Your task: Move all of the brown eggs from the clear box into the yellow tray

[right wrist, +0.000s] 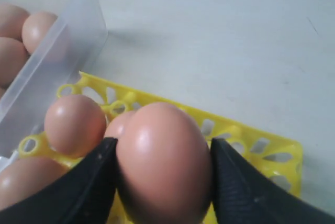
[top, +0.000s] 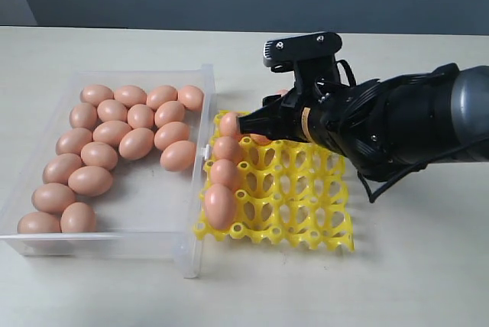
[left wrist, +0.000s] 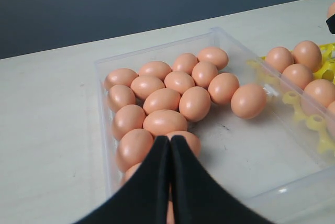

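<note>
Nearest, the shallow clear plastic box (top: 191,254) is sitting on the pale surface (top: 412,281). It is holding most of the smooth pinkish-brown eggs (top: 90,180), which are clustering toward its left and far sides. The left jaws are hanging short of them, pressed together with nothing between. Just beside the box, the bright yellow lattice egg tray (top: 306,228) is carrying a column of four seated eggs (top: 219,205) along its box-side edge. Farther back, the right jaws are gripping the held egg (right wrist: 162,161) above the tray's far end, close to the farthest seated egg. The arm is hiding the cup below, so I cannot tell whether the egg is centred. Released off-centre, it may be landing on a peaked post and rolling out, or the spreading jaws may be nudging the neighbour loose.
</note>
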`<action>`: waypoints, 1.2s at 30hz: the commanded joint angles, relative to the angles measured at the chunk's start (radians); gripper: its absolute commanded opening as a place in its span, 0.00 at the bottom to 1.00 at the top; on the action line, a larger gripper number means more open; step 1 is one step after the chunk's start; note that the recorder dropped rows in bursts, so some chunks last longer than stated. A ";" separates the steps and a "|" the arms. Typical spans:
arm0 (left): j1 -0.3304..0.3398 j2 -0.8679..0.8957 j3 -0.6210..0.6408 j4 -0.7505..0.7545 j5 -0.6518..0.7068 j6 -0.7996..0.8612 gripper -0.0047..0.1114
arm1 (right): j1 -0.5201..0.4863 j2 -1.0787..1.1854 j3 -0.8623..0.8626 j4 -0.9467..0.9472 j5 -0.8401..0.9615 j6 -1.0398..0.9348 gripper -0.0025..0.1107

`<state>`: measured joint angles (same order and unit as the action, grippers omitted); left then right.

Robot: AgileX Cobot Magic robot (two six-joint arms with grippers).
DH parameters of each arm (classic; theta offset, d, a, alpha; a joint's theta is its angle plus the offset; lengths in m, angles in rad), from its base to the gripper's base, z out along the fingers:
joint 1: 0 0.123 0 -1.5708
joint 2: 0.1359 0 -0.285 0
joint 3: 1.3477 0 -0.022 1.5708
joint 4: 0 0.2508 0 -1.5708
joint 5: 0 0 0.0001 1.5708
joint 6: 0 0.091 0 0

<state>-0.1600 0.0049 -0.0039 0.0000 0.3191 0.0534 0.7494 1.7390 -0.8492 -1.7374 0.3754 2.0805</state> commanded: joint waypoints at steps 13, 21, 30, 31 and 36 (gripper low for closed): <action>-0.002 -0.005 0.004 0.000 -0.012 -0.001 0.04 | -0.090 -0.003 -0.038 0.086 -0.742 0.024 0.02; -0.002 -0.005 0.004 0.000 -0.012 -0.001 0.04 | -0.123 -0.084 -0.167 -0.007 -0.679 0.000 0.02; -0.002 -0.005 0.004 0.000 -0.012 -0.001 0.04 | -0.309 -0.010 -0.234 0.178 -1.152 0.037 0.02; -0.002 -0.005 0.004 0.000 -0.012 -0.001 0.04 | -0.337 0.014 -0.234 0.191 -1.249 0.037 0.02; -0.002 -0.005 0.004 0.000 -0.012 -0.001 0.04 | -0.401 0.114 -0.234 0.213 -1.597 0.037 0.02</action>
<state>-0.1600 0.0049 -0.0039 0.0000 0.3191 0.0534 0.3705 1.8187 -1.0793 -1.5268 -1.0905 2.0814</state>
